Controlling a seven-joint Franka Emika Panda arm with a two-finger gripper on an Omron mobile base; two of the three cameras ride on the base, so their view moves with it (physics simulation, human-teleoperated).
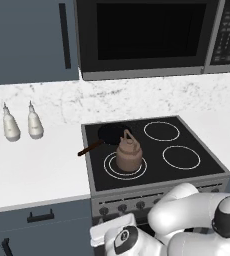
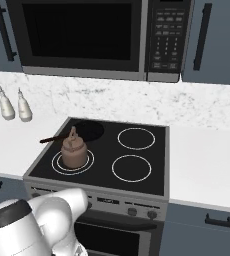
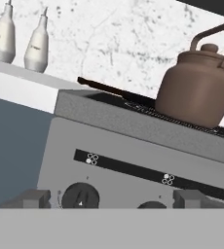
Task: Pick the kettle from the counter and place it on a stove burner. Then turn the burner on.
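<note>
The kettle (image 1: 129,154) stands upright on the stove's front-left burner ring (image 1: 110,169), a dark frying pan (image 1: 112,133) behind it. The hand view alone shows the stove knobs (image 3: 80,197) close below the kettle, with the gripper (image 3: 111,199) spread wide and empty

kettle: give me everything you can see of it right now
The kettle is small, squat and brown-copper with a dull metal look. It has a knobbed lid, an arched loop handle standing up over it and a short spout. It stands upright on the front left burner of the black stove top, inside the white ring. A dark pan sits just behind it; whether they touch is unclear. Nothing holds it.
</note>
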